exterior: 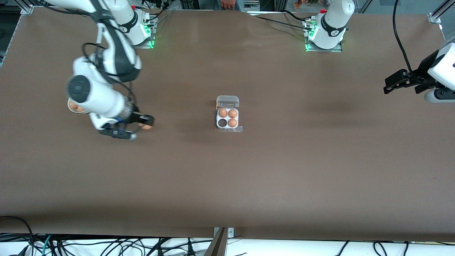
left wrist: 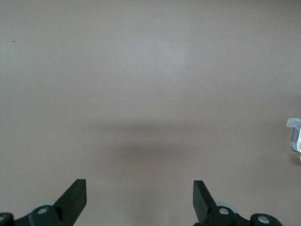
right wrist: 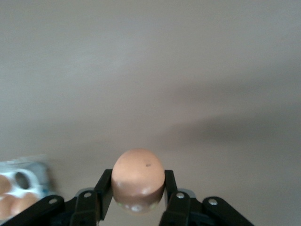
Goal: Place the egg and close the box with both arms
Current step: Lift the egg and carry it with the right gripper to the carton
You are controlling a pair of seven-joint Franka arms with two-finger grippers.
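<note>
Right hand point(exterior: 145, 123) clamped on egg point(exterior: 145, 126), over bare tabletop point(exterior: 227, 185) well short of box point(exterior: 227, 119) toward right arm's end; empty cell on the near side. Left hand point(exterior: 392, 85) spread open, waiting, farther from box.

The right arm point(exterior: 106, 96) covers most of a white bowl point(exterior: 73, 108) of eggs. The left wrist view's edge cuts the box point(left wrist: 295, 134) to a sliver; the right wrist view blurs and crops it.
</note>
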